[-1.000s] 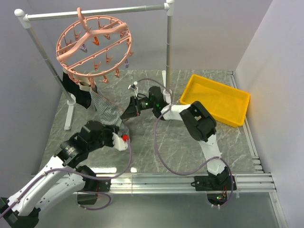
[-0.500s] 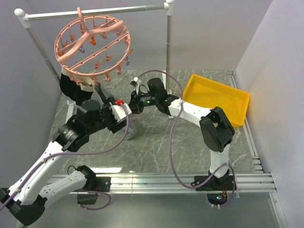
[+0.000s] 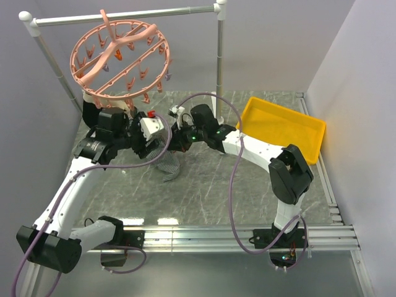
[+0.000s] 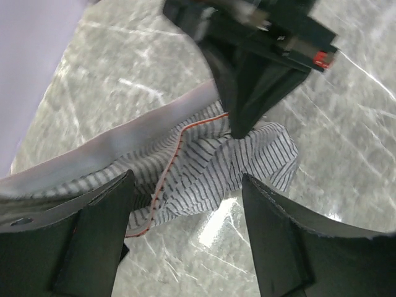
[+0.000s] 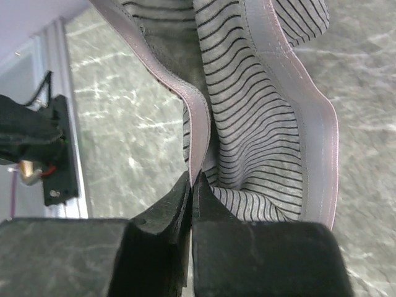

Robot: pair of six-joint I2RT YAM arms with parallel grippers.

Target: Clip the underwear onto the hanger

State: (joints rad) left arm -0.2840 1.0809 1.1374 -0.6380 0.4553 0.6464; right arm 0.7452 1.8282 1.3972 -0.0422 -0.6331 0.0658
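Observation:
The pink ring hanger (image 3: 117, 59) hangs from the rail at the back left, its clips dangling. The striped grey underwear (image 3: 168, 162) hangs bunched from my right gripper (image 3: 176, 140), its lower end on the table. In the right wrist view my right gripper (image 5: 193, 180) is shut on the waistband of the underwear (image 5: 260, 124). My left gripper (image 3: 157, 136) is just left of it, below the hanger. In the left wrist view my left gripper (image 4: 189, 241) is open and empty above the underwear (image 4: 210, 167), with the right gripper (image 4: 234, 129) pinching the cloth ahead.
A yellow tray (image 3: 284, 130) sits at the back right. A grey metal rail (image 3: 124, 15) on two posts (image 3: 219, 62) spans the back. The two arms are close together at the table's middle left.
My left arm has risen and swung back-left to just under the hanger. My right gripper has barely moved and still holds the underwear.

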